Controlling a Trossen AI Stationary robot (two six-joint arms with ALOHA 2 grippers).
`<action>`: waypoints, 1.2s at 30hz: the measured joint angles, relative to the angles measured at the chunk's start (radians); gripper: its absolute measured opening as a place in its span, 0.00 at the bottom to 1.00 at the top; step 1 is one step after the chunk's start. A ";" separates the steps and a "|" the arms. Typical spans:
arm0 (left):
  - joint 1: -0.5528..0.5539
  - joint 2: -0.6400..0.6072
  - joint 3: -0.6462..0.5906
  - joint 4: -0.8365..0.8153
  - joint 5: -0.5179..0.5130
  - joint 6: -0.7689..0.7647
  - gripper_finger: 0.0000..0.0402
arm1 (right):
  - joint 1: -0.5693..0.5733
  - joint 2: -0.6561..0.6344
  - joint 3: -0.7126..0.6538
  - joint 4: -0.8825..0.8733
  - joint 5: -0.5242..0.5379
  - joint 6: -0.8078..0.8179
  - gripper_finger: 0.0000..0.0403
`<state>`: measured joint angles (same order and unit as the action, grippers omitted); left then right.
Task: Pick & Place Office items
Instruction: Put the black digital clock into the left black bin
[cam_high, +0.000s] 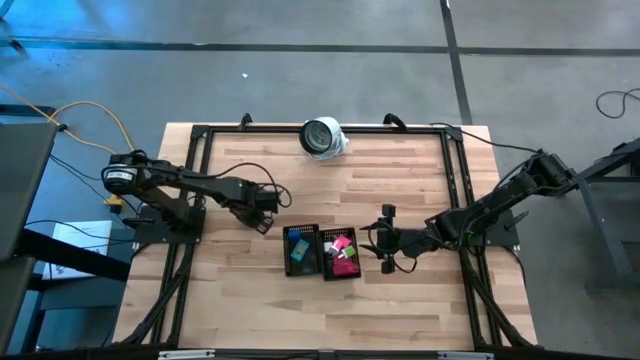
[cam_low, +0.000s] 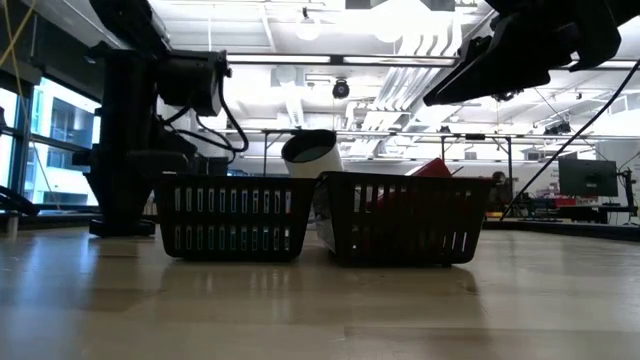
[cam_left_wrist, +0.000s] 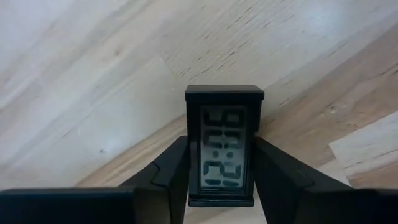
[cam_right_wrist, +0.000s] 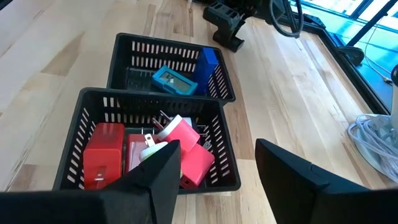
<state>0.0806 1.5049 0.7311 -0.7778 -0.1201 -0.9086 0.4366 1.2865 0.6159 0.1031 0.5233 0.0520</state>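
Observation:
My left gripper (cam_high: 267, 223) is shut on a small black digital clock (cam_left_wrist: 224, 146) with a grey display, left of the two black mesh trays and down at the table. The left tray (cam_high: 301, 250) holds blue and teal pieces (cam_right_wrist: 177, 79). The right tray (cam_high: 341, 254) holds red and pink pieces (cam_right_wrist: 186, 152) and one white piece (cam_right_wrist: 151, 151). My right gripper (cam_right_wrist: 217, 168) is open and empty, just right of the right tray (cam_right_wrist: 214, 134) and beside its far half. My left gripper pinches the clock between its two fingers, one on each narrow side (cam_left_wrist: 191, 165), along the lower half of the case. The fingers (cam_left_wrist: 171, 168) slant down toward the table. The clock is down at the wood, its display facing the wrist camera.
A large round white-and-grey object (cam_high: 322, 137) stands at the table's far edge, behind the trays in the low view (cam_low: 308, 152). A black frame (cam_high: 200, 135) runs round the tabletop. Bare wood lies on the near side of the trays (cam_high: 320, 310).

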 joint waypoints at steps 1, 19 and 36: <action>-0.004 -0.014 0.000 0.001 -0.007 0.000 0.34 | 0.000 0.000 0.000 0.000 0.001 0.000 0.48; -0.233 -0.523 0.000 0.341 -0.359 0.296 0.31 | -0.113 0.014 0.000 0.493 -0.209 -0.005 0.48; -0.507 -0.361 0.002 0.462 -0.780 0.682 0.31 | -0.343 0.421 0.313 0.644 -0.454 0.460 0.48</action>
<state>-0.4259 1.1436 0.7326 -0.3153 -0.8998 -0.2269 0.0940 1.7079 0.9294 0.7469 0.0692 0.5120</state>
